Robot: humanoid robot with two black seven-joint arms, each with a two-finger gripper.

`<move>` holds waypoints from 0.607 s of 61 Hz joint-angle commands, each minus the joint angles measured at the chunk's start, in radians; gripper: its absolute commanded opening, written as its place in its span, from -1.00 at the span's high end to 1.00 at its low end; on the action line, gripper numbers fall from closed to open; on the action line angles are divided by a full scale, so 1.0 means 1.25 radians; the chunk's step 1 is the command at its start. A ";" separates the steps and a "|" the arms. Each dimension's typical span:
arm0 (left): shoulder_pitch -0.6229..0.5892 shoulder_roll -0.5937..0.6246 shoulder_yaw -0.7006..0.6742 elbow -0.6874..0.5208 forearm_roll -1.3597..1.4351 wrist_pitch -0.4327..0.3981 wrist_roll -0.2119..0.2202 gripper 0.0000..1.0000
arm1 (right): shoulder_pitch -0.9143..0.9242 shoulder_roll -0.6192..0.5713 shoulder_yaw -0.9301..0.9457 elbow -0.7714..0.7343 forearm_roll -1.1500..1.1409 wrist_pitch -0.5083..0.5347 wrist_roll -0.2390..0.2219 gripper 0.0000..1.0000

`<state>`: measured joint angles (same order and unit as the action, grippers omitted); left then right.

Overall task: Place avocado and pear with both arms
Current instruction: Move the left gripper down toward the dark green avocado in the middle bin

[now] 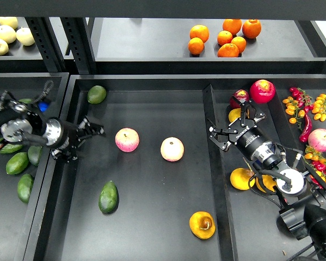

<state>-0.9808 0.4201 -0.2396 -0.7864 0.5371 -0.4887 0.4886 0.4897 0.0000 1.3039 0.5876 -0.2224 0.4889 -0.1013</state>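
Note:
The dark green avocado [108,197] lies at the front left of the middle tray [157,217]. The golden pear [202,224] lies at the tray's front right, stem dimple up. My left gripper [85,140] is open and empty over the tray's left rim, left of a pink apple [127,140] and well behind the avocado. My right gripper [232,126] is open and empty over the right tray, just past the divider [216,174], far behind the pear.
A second pink apple [172,149] and a lighter green avocado [97,94] lie in the middle tray. Several avocados [17,163] fill the left tray. A pomegranate [262,91], yellow fruit [240,178] and small tomatoes [300,109] are in the right tray. Oranges [225,37] sit on the shelf.

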 commanded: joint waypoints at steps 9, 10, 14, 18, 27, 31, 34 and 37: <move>0.058 -0.035 -0.002 0.006 0.093 0.000 0.000 -0.97 | 0.000 0.000 0.000 0.000 0.000 0.000 0.000 -1.00; 0.061 -0.037 -0.002 0.004 0.094 0.000 0.000 -0.97 | 0.000 0.000 0.001 0.000 0.000 0.000 0.000 -1.00; 0.069 -0.038 -0.002 0.006 0.098 0.000 0.000 -0.97 | -0.002 0.000 0.000 0.000 -0.001 0.000 0.000 -1.00; 0.073 -0.043 -0.002 0.007 0.098 0.000 0.000 -0.97 | -0.004 0.000 0.000 0.000 0.000 0.000 0.000 -1.00; 0.084 -0.056 -0.003 0.012 0.115 0.000 0.000 -0.97 | -0.005 0.000 0.000 0.000 -0.001 0.000 0.000 -1.00; 0.085 -0.059 -0.002 0.013 0.125 0.000 0.000 -0.97 | -0.006 0.000 0.000 0.000 -0.001 0.000 0.000 -1.00; 0.086 -0.060 -0.002 0.013 0.130 0.000 0.000 -0.97 | -0.006 0.000 0.000 0.000 0.000 0.000 0.000 -1.00; 0.091 -0.066 -0.003 0.013 0.131 0.000 0.000 -0.97 | -0.006 0.000 0.000 0.000 0.000 0.000 0.000 -1.00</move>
<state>-0.8748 0.3477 -0.2431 -0.7709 0.6914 -0.4889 0.4886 0.4820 0.0000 1.3039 0.5877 -0.2233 0.4890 -0.1013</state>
